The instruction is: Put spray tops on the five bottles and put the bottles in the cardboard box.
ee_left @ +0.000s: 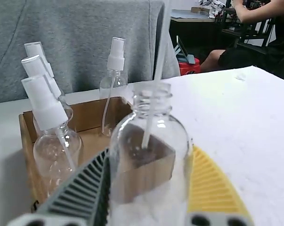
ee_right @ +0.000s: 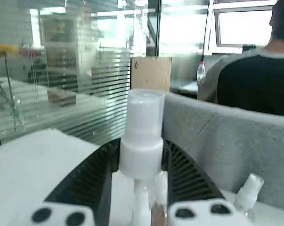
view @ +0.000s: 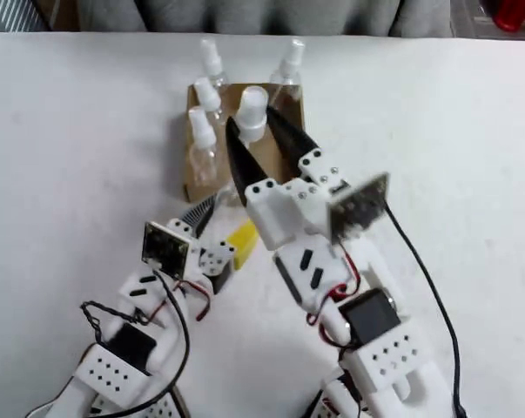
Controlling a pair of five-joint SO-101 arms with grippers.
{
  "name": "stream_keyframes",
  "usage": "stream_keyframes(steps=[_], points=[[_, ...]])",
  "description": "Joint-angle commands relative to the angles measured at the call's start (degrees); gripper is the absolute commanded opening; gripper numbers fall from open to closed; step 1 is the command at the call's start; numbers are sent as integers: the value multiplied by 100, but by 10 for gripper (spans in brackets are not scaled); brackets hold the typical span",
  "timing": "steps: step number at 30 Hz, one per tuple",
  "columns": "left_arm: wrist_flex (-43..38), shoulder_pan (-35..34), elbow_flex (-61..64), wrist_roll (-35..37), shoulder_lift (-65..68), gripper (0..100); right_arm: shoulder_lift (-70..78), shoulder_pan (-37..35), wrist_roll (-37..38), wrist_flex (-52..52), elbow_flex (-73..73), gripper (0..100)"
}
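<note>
A clear uncapped bottle [ee_left: 149, 155] stands upright between the grey and yellow fingers of my left gripper [ee_left: 149, 193], which is shut on it just in front of the cardboard box [ee_left: 90, 117]. Directly above, my right gripper [view: 251, 117] with black fingers is shut on a white spray top [view: 252, 109]. The top's thin dip tube [ee_left: 153, 94] reaches down through the bottle's neck, with the cap still well above it. The right wrist view shows the spray top [ee_right: 142, 136] upright in my right gripper [ee_right: 142, 155]. My left gripper [view: 220, 219] sits low beside the cardboard box [view: 236, 90].
Several capped bottles [ee_left: 52, 141] stand in the box, three along one side and one [ee_left: 114, 75] at the far wall. In the high view these capped bottles [view: 201, 139] cluster at the box's left and back. White table [view: 436, 122] lies all round; a grey cloth hangs behind.
</note>
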Motion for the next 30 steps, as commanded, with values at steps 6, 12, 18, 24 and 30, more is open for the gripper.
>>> stream_keyframes(steps=[6, 12, 18, 24, 30], points=[[9, 13, -35, 0, -127, 20, 716, 40, -211, 1578, -826, 15], [9, 13, -35, 0, -127, 20, 716, -75, -624, 2114, -888, 15], [9, 13, -35, 0, -127, 20, 778, -391, -624, 3486, -1380, 15], [9, 13, -35, 0, -127, 20, 778, -435, -624, 3670, -1503, 17], [9, 13, -35, 0, -127, 20, 778, -488, -624, 3943, -1512, 108]])
